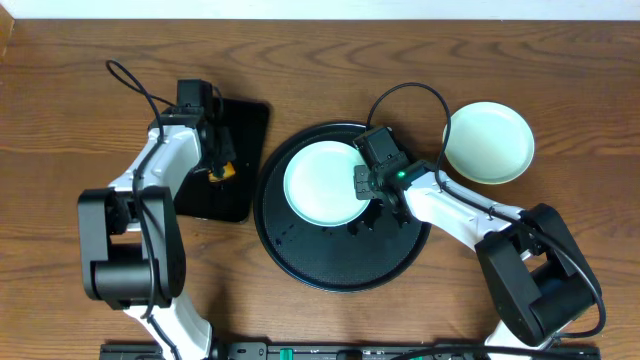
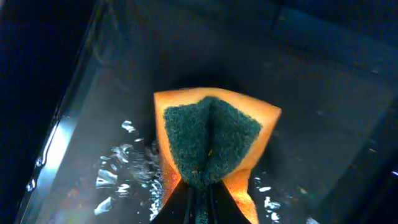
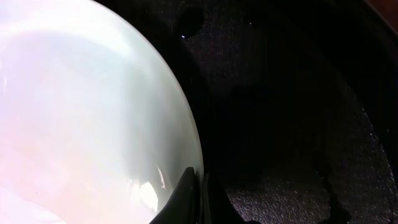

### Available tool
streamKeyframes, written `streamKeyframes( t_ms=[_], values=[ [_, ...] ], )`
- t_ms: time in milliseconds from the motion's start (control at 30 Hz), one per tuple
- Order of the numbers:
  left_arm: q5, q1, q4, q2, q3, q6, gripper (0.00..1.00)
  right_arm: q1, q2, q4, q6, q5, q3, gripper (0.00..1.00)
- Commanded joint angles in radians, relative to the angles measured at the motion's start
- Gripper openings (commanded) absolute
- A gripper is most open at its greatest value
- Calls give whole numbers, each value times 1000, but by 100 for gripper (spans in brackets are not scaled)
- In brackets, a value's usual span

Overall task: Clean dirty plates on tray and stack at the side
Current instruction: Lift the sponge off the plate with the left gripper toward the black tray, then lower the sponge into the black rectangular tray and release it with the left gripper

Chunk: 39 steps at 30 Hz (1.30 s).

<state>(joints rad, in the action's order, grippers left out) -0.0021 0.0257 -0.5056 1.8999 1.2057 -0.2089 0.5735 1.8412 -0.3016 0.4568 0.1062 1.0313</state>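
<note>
**Handling.** The mint plate (image 1: 322, 183) is being judged light, stiff and thin-walled, probably plastic. Its gloss suggests a slick surface, more so if wet. The flat face is offering nothing to a two-finger tool, so the raised rim is being taken as the only practical hold. A rim pinch on a glossy plate is being judged liable to slip or pivot. A deep bite and a level lift are being advised.

**Position.** The plate is being carried flat on the upper left part of the round black tray (image 1: 330, 260).

**Grip.** Its right-hand rim is being pinched by the right tool (image 1: 366, 186), fingers drawn almost together on the edge.

**Appearance.** The plate is small, round and pale mint, with a shallow lip. No smear is being made out on the face in the overhead or right wrist views, though glare is washing out part of it.

**Side.** A second plate (image 1: 488, 142), similarly pale, is being borne by the bare worktop (image 1: 80, 80) right of the tray, apart from it. Whether others are lying beneath cannot be told.

**Other arm.** An orange sponge (image 2: 214, 140) with a green scouring face is being squeezed into a fold by the left tool (image 2: 199, 202). It is being held at the wet rectangular tray (image 1: 245, 125).
</note>
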Motion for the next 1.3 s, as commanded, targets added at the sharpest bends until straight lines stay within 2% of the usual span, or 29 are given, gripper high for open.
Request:
streamKeyframes(
  t_ms=[0,133,400,467,567,633,700,767,900,967,1033,1133,1200,1267],
  values=[
    [-19,32,-1,44,0,11,8,10,3,-10,6,16,15,1],
    [-56,64,-3,80,0,10,7,10,3,-10,6,16,15,1],
    [-34,118,-37,86,1,6,8,11,3,-13,6,16,15,1],
    [69,116,-35,84,1,39,7,11,3,-13,6,16,15,1],
    [375,101,-20,84,1,204,7,10,3,-13,6,16,15,1],
    [466,88,-14,84,1,265,8,10,3,-13,6,16,15,1],
    [452,81,-9,84,1,269,8,10,3,-13,6,16,15,1],
    [362,79,-9,84,1,259,8,10,3,-14,6,16,15,1],
    [107,82,-18,84,1,136,8,11,3,-14,6,16,15,1],
    [54,82,-30,84,1,79,8,10,3,-13,7,16,15,1],
    [149,82,-34,84,1,114,7,10,3,-13,6,16,15,1],
    [468,80,-44,84,1,372,7,10,3,-13,6,16,15,1],
    [449,81,-31,84,1,386,7,10,3,-13,6,16,15,1],
    [281,85,-12,84,1,246,7,10,3,-14,6,16,15,1]
  ],
)
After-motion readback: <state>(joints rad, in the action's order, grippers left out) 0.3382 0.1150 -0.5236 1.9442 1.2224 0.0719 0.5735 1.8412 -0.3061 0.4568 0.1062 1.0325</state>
